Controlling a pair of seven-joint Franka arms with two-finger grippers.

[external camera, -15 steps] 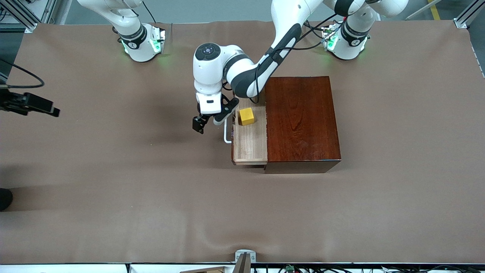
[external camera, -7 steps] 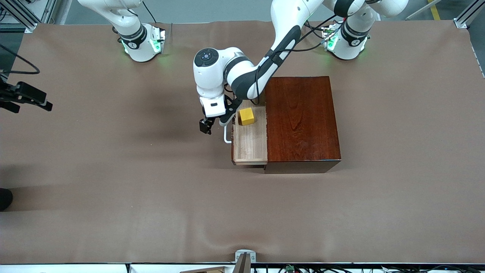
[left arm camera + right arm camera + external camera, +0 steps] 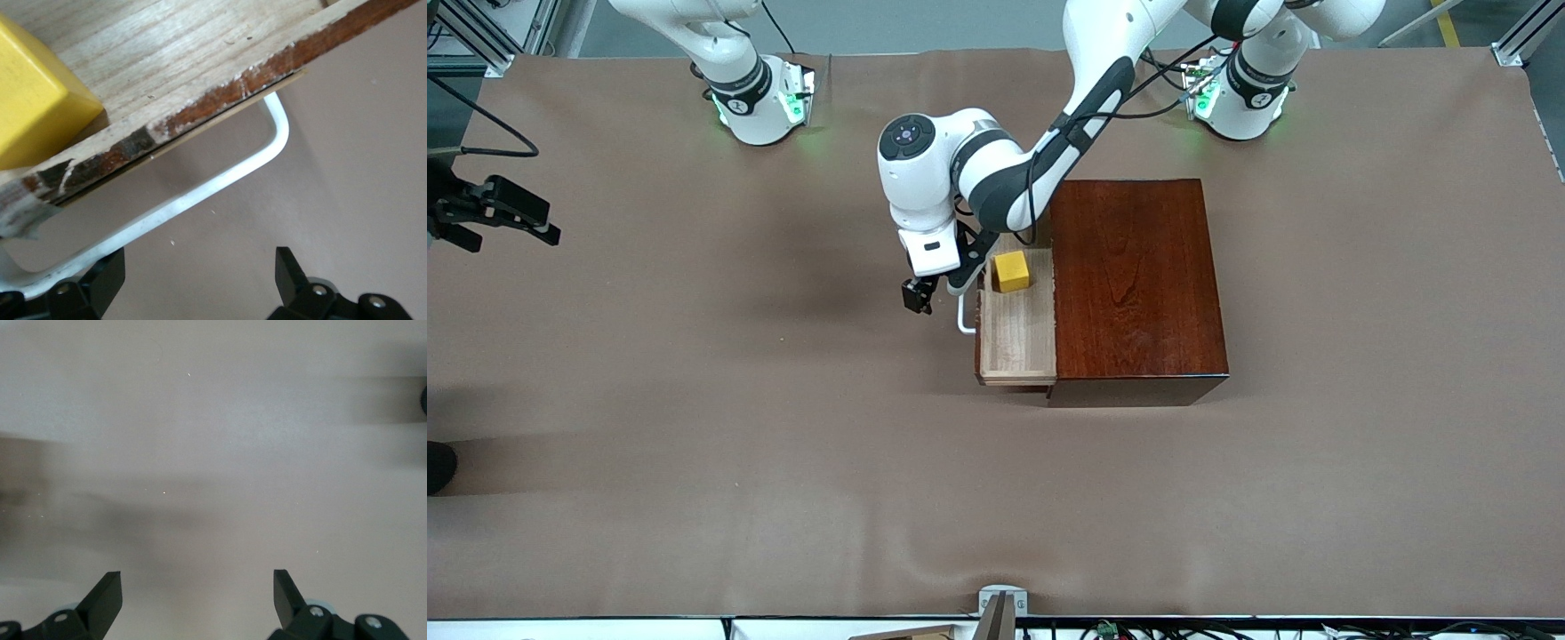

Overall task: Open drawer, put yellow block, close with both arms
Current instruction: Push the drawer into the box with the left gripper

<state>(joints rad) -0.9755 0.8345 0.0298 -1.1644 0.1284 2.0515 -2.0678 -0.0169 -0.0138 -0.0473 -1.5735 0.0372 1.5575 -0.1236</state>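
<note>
The drawer (image 3: 1018, 342) is a pale wood tray pulled partway out of a glossy reddish-brown box (image 3: 1136, 286), with a white U-shaped handle (image 3: 963, 316) on its dark front. A small bright yellow block (image 3: 1011, 271) sits inside the tray, in the corner farthest from the front camera, close to the drawer's front.

The left gripper (image 3: 935, 290) hangs just in front of the drawer with its fingers spread wide and nothing between them. The block lies at about 2 o'clock from it in the front view, with the drawer's front board between them.

The left wrist view shows what the front view cannot: the handle (image 3: 200, 190) passing just beside one finger (image 3: 100, 283), and the chipped dark edge of the drawer front.

The right gripper (image 3: 197, 603) waits over bare tablecloth (image 3: 213, 453) at the right arm's end of the table, also spread and empty.
</note>
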